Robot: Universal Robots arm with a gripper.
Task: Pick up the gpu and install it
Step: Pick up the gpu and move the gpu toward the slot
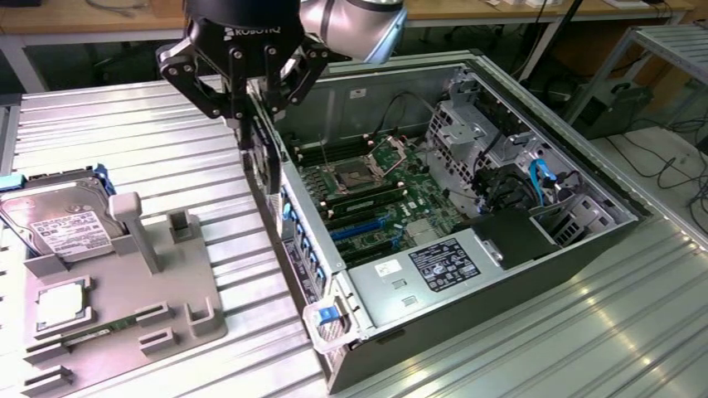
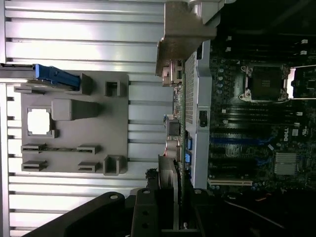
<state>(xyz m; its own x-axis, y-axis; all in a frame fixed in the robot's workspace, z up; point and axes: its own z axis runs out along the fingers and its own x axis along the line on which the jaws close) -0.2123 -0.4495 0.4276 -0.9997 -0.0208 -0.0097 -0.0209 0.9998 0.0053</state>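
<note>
Looks like a robotics lab or test workshop: ribbed aluminium-profile table point(image 1: 111, 133), open black desktop computer case point(image 1: 498, 327) with bare green motherboard point(image 1: 376, 191), grey plastic parts fixture point(image 1: 166, 274), silver robot arm point(image 1: 354, 25), wooden workbenches point(image 1: 498, 10), loose floor cables point(image 1: 675, 166) behind.

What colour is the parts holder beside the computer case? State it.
Grey; the parts holder shows best in the wrist view.
</note>
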